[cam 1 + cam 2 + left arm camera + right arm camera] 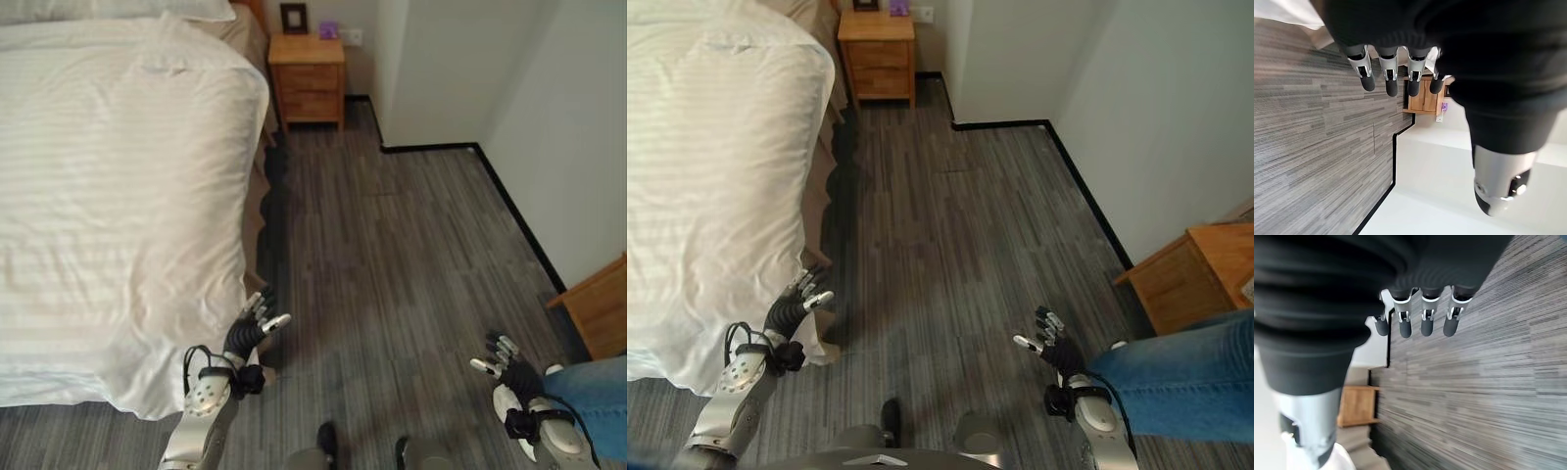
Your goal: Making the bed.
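The bed (118,196) takes up the left of the head views, covered by a white striped duvet (108,255) that lies mostly smooth over the top, with light creases across it. The duvet's near corner hangs over the bed's foot corner and droops toward the grey wood-pattern floor (392,264). A white pillow (147,8) shows at the head end, at the top edge of the view.

The left hand (250,328) hovers just beside that hanging corner, at the bed's right-hand edge, held over the floor. Its fingers (1367,73) are straight and slightly spread, with the thumb apart, and they hold nothing; I cannot tell whether the hand touches the cloth. The right hand (1055,348) hangs well apart from the bed, low on the right over the bare floor, fingers (1426,316) likewise relaxed and empty.

A wooden nightstand (308,78) stands against the far wall beside the head of the bed, with a dark picture frame (293,18) and a small purple object (328,29) on top. Another piece of wooden furniture (1181,279) stands by the right wall. A person's leg in blue jeans (1185,377) shows at the lower right, just beside the right arm.
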